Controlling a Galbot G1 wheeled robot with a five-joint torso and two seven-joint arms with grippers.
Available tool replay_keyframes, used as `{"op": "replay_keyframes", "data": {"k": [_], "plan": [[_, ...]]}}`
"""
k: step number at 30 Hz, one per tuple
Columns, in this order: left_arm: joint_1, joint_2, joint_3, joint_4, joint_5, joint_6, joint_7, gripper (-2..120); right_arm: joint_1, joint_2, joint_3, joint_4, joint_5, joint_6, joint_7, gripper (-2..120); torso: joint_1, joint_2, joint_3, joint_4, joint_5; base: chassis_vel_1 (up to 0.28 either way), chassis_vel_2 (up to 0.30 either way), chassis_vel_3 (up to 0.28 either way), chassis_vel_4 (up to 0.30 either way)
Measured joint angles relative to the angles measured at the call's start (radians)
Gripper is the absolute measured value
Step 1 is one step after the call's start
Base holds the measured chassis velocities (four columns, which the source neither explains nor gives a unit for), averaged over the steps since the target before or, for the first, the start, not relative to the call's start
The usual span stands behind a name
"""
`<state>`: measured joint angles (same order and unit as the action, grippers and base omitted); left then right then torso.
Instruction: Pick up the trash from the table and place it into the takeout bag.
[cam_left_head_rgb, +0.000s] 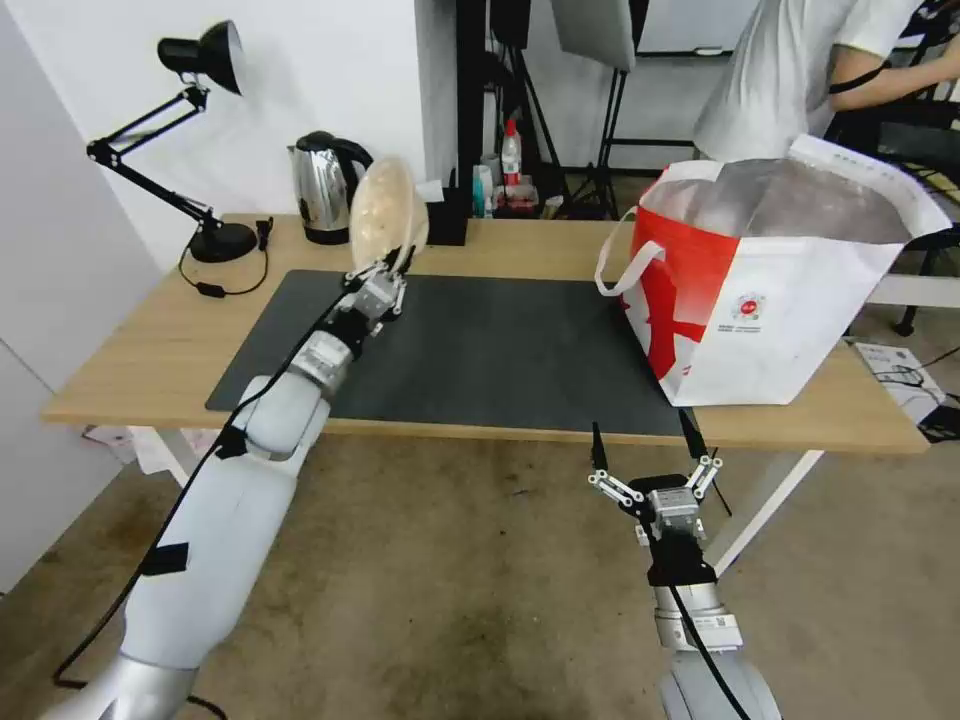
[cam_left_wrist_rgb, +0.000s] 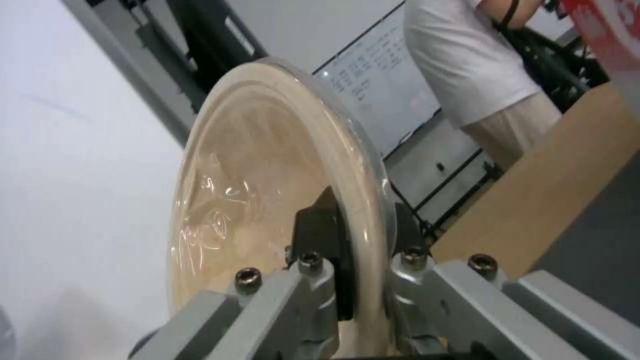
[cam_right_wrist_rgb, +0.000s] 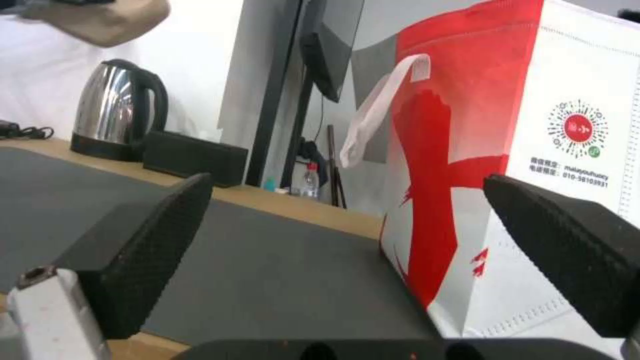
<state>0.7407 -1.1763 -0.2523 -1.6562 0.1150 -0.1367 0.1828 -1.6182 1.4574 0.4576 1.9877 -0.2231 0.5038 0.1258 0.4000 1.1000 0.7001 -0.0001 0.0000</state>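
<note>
Bowl (cam_left_head_rgb: 385, 210) rim between left jaws

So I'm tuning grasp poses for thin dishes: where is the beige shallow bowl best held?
By its rim, as the left gripper does now: one finger inside, the other behind, coming edge-on. The beige shallow bowl is wide and shallow, so probably only the thin rim fits between the jaws.
</note>
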Motion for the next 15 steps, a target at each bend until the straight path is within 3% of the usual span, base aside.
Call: {"op": "replay_keyframes", "data": {"k": [15], "plan": [[-0.164, -0.007, 0.123, 0.051, -0.009, 0.017, -0.006, 3, 0.000, 0.000, 0.000, 0.000, 0.000, 0.000, 0.000, 100, 0.000, 0.000, 0.000, 0.0002, 0.0000, 0.000, 0.000, 0.000, 0.000]]}}
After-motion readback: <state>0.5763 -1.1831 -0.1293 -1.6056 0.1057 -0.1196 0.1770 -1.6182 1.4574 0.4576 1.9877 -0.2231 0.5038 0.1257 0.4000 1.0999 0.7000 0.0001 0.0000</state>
